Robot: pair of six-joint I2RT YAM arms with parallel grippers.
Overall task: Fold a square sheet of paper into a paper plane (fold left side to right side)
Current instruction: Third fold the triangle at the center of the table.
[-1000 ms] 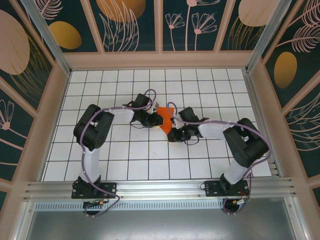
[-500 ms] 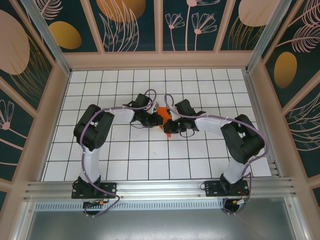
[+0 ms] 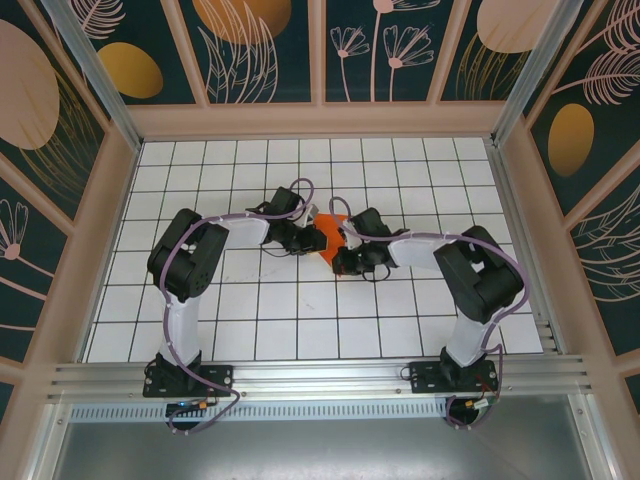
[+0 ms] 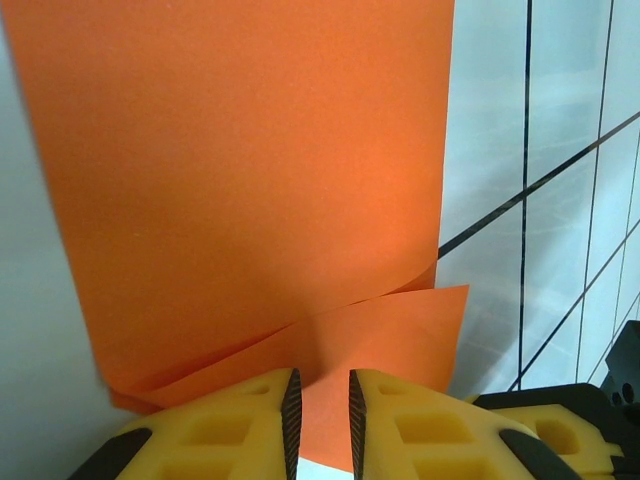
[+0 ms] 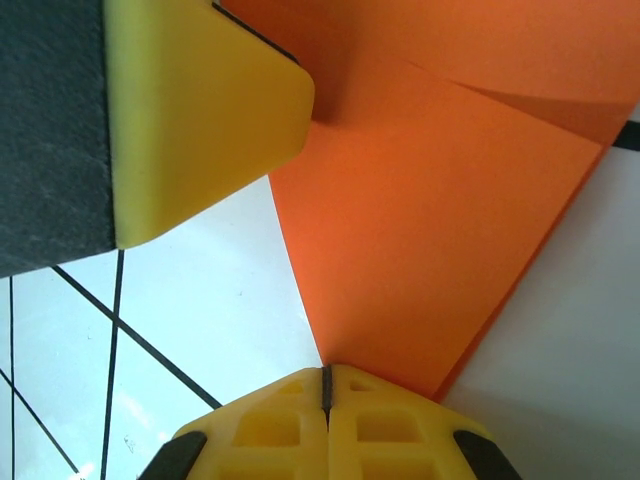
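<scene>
At centre of the overhead view we see the left gripper (image 3: 303, 238) with jaws narrowly apart astride the square sheet of paper (image 3: 331, 234), folded and plain orange, unlettered; rightward, the right gripper (image 5: 326, 385) pinches its corner on the gridded table (image 3: 300, 320).

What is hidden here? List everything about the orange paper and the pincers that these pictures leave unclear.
- Thin bright orange paper sheet: in the top view both arms cover its outline, so its full shape is unclear.
- Same sheet, left wrist view: cut off by the top edge; layers overlap.
- Left pincer: jaws nearly shut; whether they pinch the sheet is unclear.
- Right pincer: shut at the sheet's corner; a grip cannot be confirmed.
</scene>
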